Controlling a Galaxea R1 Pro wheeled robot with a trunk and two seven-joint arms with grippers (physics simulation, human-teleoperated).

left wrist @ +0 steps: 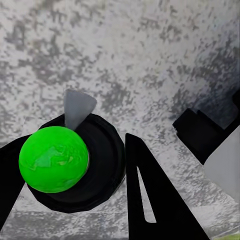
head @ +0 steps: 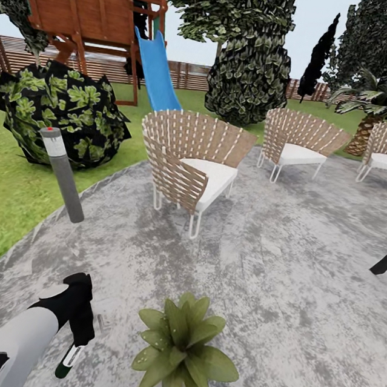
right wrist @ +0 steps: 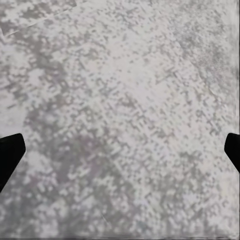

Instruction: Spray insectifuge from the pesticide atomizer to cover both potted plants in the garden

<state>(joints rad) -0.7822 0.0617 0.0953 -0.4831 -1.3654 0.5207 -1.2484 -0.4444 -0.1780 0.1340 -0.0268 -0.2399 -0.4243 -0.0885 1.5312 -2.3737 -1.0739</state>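
Left end effector (head: pixel 76 340) closed on the spray bottle (head: pixel 67 360): dark green body with white band hanging down from between the fingers, low over the stone patio (head: pixel 282 260). In the left wrist view, bottle (left wrist: pixel 75 165) seen end-on: bright green round cap on a black collar, pale nozzle tip pointing away, one black finger (left wrist: pixel 150 200) pressed close beside the collar.

Potted plant (head: pixel 182 351) just beside the left end effector, toward the robot's right, standing on the patio; rosette of broad pointed leaves, pot hidden. No contact between bottle and leaves.

Right end effector (right wrist: pixel 120 150) open: dark fingertips at opposite edges of the right wrist view, bare mottled stone between them, nothing held.

Well beyond the left end effector: grey bollard lamp (head: pixel 63 173) at the patio edge, wicker chair (head: pixel 192 160) with white cushion, leafy bush (head: pixel 60 112) on the lawn (head: pixel 4 193), blue slide (head: pixel 156 69) on a wooden play frame, brown fence (head: pixel 190 76).
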